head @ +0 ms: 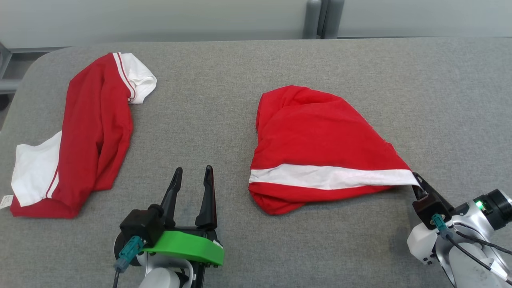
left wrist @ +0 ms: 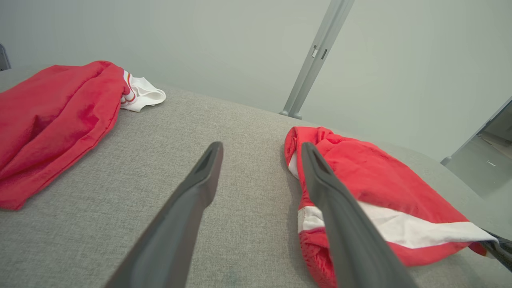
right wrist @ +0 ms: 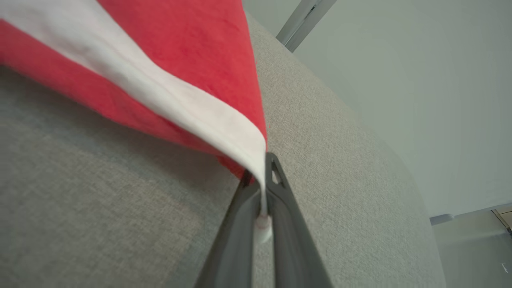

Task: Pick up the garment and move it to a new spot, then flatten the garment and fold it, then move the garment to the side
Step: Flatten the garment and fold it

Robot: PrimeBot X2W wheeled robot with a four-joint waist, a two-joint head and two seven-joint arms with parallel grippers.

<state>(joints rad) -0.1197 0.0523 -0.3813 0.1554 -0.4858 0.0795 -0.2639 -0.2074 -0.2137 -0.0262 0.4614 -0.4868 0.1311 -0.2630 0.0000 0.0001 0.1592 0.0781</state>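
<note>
My right pincer (head: 416, 179) pinched a corner of the crumpled red-and-white cloth garment (head: 316, 132) to drag it, left pincer (head: 194, 171) gaping empty.

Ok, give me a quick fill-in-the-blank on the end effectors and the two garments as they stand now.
1. The right end effector pinches the right garment by its ____ band.
2. The left end effector has its jaws ____.
3. It sits ____ the right garment and the left garment.
Missing words: white; open; between.
</note>
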